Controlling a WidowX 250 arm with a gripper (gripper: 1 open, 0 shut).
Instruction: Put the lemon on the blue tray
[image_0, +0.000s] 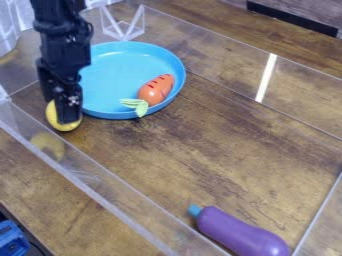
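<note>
The lemon (59, 124) lies on the wooden table just left of and in front of the blue tray (118, 68). My black gripper (64, 110) points straight down right over the lemon. It is open, with its fingers down on either side of the fruit, and it hides most of the lemon's top. An orange carrot with green leaves (156, 89) lies inside the tray near its right rim.
A purple eggplant (241, 236) lies at the front right of the table. Clear plastic walls (80, 178) fence the work area, with the front wall close to the lemon.
</note>
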